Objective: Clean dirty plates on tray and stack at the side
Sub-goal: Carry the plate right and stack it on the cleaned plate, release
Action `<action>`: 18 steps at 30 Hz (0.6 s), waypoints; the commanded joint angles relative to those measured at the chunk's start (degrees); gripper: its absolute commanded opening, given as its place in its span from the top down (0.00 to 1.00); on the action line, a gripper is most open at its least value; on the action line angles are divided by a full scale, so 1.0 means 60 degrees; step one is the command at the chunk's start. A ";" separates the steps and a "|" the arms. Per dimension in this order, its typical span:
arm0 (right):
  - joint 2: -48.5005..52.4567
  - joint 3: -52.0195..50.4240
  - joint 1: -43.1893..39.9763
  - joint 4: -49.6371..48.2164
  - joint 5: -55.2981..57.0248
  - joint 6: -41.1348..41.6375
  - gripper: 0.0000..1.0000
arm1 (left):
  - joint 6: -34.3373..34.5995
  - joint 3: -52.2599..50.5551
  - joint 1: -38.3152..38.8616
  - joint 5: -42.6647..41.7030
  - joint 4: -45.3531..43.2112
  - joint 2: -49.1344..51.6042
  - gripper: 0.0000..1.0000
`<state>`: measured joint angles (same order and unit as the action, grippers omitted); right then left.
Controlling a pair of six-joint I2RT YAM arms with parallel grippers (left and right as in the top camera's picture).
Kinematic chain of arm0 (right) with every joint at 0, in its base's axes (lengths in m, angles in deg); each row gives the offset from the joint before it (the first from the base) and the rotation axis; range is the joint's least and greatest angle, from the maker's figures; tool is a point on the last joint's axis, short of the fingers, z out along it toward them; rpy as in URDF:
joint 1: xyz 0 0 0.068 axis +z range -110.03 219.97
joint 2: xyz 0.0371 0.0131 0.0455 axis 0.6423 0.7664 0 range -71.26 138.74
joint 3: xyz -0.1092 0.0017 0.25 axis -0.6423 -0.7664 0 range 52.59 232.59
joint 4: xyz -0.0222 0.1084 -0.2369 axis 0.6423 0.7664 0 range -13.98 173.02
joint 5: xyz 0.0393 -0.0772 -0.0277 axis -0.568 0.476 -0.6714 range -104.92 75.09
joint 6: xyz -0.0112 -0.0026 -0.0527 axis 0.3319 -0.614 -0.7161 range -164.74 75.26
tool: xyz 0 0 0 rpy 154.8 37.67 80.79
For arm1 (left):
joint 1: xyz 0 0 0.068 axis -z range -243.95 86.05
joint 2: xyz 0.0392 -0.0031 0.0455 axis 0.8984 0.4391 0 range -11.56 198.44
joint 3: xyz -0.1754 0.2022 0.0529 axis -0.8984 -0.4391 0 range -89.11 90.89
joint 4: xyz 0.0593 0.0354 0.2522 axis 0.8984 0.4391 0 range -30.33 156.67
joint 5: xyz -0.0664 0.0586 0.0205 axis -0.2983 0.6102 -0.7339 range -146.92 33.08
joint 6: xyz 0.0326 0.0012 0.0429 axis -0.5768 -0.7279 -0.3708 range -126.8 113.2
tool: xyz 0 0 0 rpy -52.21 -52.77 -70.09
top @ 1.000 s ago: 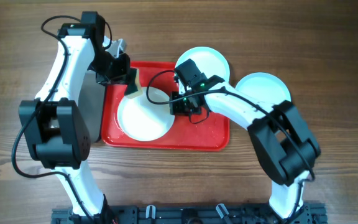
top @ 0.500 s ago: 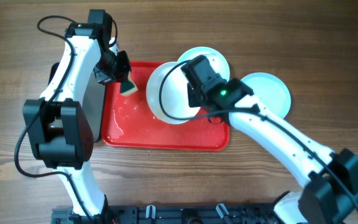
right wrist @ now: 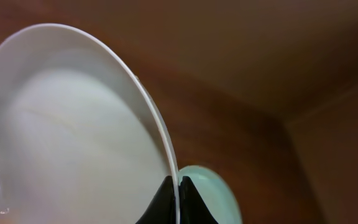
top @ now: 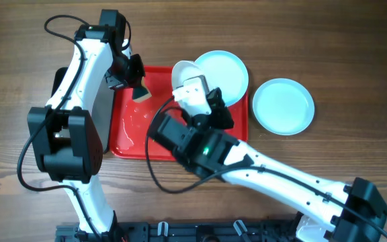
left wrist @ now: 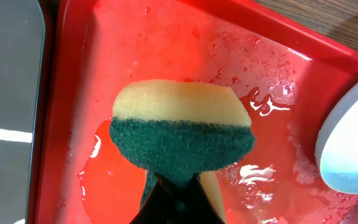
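Observation:
The red tray (top: 130, 134) lies wet in the middle of the table. My right gripper (top: 189, 87) is shut on the rim of one plate (top: 181, 71), held high above the tray and tipped on edge; the right wrist view shows the jaws (right wrist: 179, 188) pinching that thin rim, with the plate's face (right wrist: 73, 124) to the left. A second plate (top: 226, 72) rests over the tray's far right corner. A third plate (top: 284, 105) lies on the table to the right. My left gripper (left wrist: 179, 196) is shut on a yellow-green sponge (left wrist: 182, 124) above the tray's far left part (left wrist: 73, 62).
A grey-black tray (top: 98, 114) sits against the red tray's left side, partly under my left arm. My raised right arm (top: 247, 165) hides most of the red tray's right half. Water and suds lie pooled on the red tray (left wrist: 260, 106).
My right arm has lifted the plate off the tray, risen toward the camera and tipped the plate on edge. The left gripper with the sponge has barely moved.

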<state>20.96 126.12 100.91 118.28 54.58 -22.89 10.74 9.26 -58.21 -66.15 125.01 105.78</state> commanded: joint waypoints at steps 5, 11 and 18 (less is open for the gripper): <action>-0.0229 0.0018 0.0474 0.0007 0.1610 -0.0186 0.96 | 0.0164 0.0015 0.0047 0.0066 -0.0033 0.0022 0.96; -0.0229 0.0018 0.0474 0.0044 0.1195 -0.0215 0.96 | 0.0164 0.0015 0.0047 0.0062 -0.0029 0.0022 0.96; -0.0233 0.0022 0.0452 0.0142 -0.0229 -0.0106 0.96 | 0.0164 0.0015 0.0047 0.0062 -0.0025 0.0022 0.96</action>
<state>20.96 126.12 103.65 119.13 55.32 -23.88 10.76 9.26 -58.21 -66.13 124.99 105.78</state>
